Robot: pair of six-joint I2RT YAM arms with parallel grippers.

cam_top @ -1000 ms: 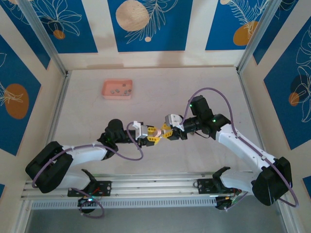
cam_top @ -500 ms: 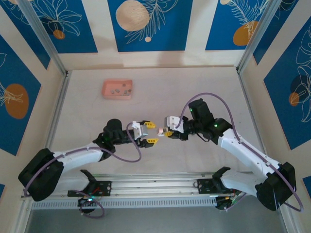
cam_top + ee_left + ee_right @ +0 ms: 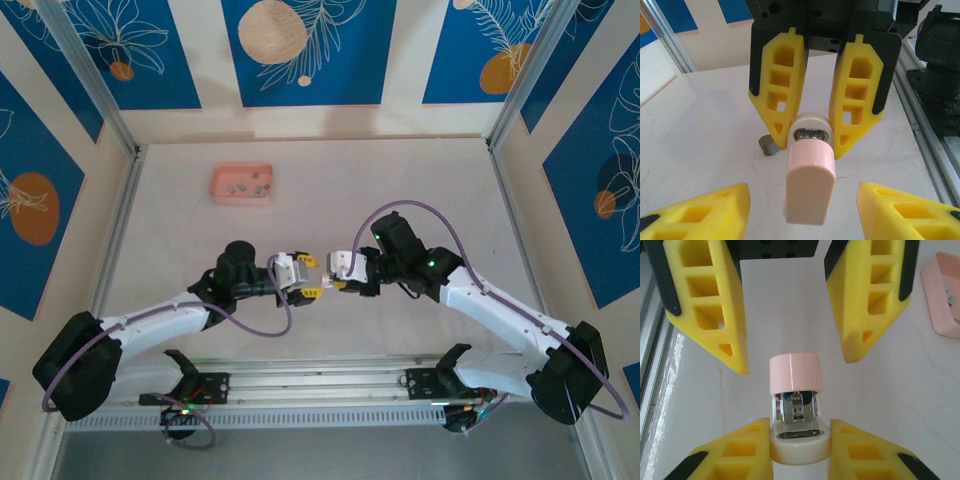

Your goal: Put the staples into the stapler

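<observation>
A: Right gripper (image 3: pixel 799 440) clamped on the cream end of the small pink-and-cream plastic stapler (image 3: pixel 326 281). Left gripper (image 3: pixel 309 276) jaws apart, straddling its pink lid (image 3: pixel 810 185), no contact.
B: Staples?
A: Tiny grey metal staples (image 3: pixel 245 186) sit in the shallow pink tray (image 3: pixel 218 196), well apart, far left. Probably light, slippery, easily snapped. Pinch the long sides gently.

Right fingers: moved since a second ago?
Yes. The right fingers, shut on the stapler, have moved down, toward the table.
</observation>
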